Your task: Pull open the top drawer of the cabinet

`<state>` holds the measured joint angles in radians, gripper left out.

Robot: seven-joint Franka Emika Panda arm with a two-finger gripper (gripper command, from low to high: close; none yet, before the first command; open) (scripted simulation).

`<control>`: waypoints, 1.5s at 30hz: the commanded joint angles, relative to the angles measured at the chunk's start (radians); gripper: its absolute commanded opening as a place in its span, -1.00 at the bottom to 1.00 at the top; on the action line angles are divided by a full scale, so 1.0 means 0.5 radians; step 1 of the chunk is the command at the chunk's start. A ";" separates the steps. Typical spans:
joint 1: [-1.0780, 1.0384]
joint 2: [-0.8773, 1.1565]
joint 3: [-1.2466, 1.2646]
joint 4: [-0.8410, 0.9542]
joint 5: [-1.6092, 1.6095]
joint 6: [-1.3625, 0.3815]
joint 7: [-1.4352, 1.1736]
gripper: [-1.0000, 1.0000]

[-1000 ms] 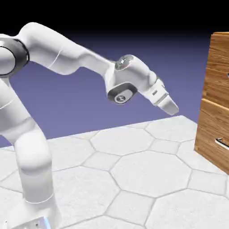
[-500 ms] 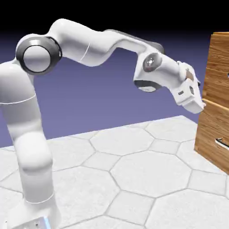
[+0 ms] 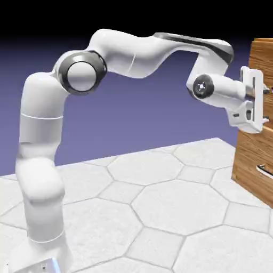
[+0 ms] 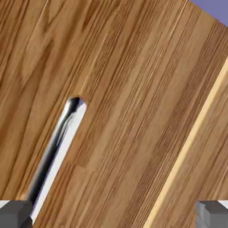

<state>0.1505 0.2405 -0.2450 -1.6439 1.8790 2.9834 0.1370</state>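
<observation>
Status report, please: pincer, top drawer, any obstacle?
Pincer open, at the top drawer front. Drawer shut; silver handle not yet gripped. No obstacle seen.

Cabinet (image 3: pixel 259 122) at the exterior view's three o'clock edge, standing on the floor (image 3: pixel 160 213). Arm base at seven o'clock, arching over toward two o'clock. Gripper (image 3: pixel 265 101) level, right up against the top drawer (image 3: pixel 262 85), above the lower drawer front (image 3: pixel 256 160). In the hand view, handle (image 4: pixel 55 147) running from ten o'clock down to seven o'clock, just over the left fingertip (image 4: pixel 15 213); drawer seam at four o'clock.
</observation>
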 commanded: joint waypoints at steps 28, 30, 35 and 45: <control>0.141 1.082 -0.365 1.481 0.980 0.066 0.293 0.00; 0.147 1.177 -0.402 1.600 0.860 0.090 0.467 0.00; 0.172 1.212 -0.449 1.634 0.841 0.092 0.527 -1.00; 0.426 0.750 -0.654 0.914 1.429 -0.128 -0.131 -1.00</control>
<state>0.3637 0.6153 -0.5721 -1.1866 2.5932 2.9190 0.0721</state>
